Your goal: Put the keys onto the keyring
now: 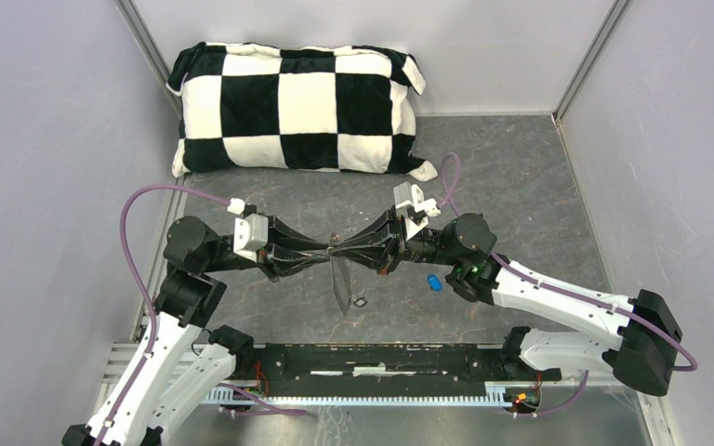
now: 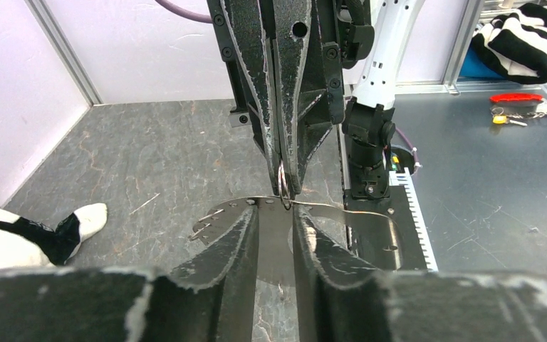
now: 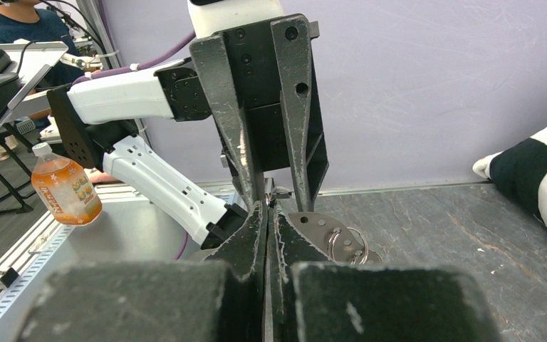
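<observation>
The keyring (image 1: 339,283) is a thin silvery metal piece with a row of holes and small wire rings (image 3: 345,244), hanging between both arms. My right gripper (image 1: 344,249) is shut on a small ring (image 2: 283,187) at its top edge. Facing it, my left gripper (image 1: 327,251) has its jaws a little apart, straddling the metal piece (image 2: 276,242) just below that ring. The blue-headed key (image 1: 434,282) lies on the table under the right arm. The black-headed key (image 1: 360,301) lies near the hanging metal's lower end.
A black-and-white checkered pillow (image 1: 297,110) fills the back of the table. Pale lilac walls close in the left, right and back. A black mounting rail (image 1: 372,358) runs along the near edge. An orange drink bottle (image 3: 64,192) stands beyond the table.
</observation>
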`<state>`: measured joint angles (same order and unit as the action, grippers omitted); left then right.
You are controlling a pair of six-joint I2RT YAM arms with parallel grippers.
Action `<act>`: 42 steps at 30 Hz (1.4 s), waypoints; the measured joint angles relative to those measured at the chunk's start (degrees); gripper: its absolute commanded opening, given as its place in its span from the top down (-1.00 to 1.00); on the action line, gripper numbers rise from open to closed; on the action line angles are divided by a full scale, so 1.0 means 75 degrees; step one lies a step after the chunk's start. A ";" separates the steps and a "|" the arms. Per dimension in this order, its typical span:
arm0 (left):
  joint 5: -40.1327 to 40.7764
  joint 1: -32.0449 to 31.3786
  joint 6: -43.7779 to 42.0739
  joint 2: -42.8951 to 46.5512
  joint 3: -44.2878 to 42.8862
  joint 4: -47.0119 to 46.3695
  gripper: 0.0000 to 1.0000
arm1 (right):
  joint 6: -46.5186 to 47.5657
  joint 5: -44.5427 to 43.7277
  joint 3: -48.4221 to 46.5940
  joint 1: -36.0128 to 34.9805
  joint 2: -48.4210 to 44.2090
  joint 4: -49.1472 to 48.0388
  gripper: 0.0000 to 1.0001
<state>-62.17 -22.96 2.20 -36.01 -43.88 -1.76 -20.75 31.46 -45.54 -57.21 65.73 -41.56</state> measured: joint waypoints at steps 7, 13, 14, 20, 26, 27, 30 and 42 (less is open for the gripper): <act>-0.0082 0.0000 0.0003 -0.0035 0.0000 0.0023 0.70 | 0.0029 0.0029 0.0000 0.0000 0.0023 0.0000 0.99; -0.0140 0.0000 0.0000 -0.0035 0.0000 0.0268 0.57 | 0.0175 0.0227 -0.0020 0.0000 0.0079 0.0102 0.99; -0.0137 0.0000 -0.0003 -0.0035 -0.0003 0.0326 0.55 | 0.0210 0.0289 -0.0038 0.0000 0.0096 0.0169 0.99; -0.0195 0.0000 -0.0006 -0.0047 -0.0009 0.0644 0.77 | 0.0289 0.0533 -0.0047 -0.0006 0.0137 0.0356 0.99; -0.0393 0.0000 -0.0149 -0.0047 -0.0038 0.0921 0.96 | 0.0350 0.0644 -0.0076 0.0000 0.0189 0.0423 0.99; -0.0396 0.0000 -0.0259 -0.0035 -0.0044 0.1014 0.96 | 0.0361 0.0653 -0.0079 0.0000 0.0189 0.0460 0.98; -0.0391 0.0000 -0.0510 0.0026 -0.0044 0.1247 0.96 | 0.0437 0.0694 -0.0102 -0.0009 0.0187 0.0635 0.79; -0.0353 0.0000 -0.1332 -0.0201 -0.0259 0.2090 0.96 | 0.1743 0.1341 -0.1349 0.0300 -0.0219 0.3383 0.09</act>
<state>-64.82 -22.96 -7.79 -37.52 -45.82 13.91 -7.68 41.52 -55.66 -54.96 64.10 -16.19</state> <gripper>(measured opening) 0.032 0.399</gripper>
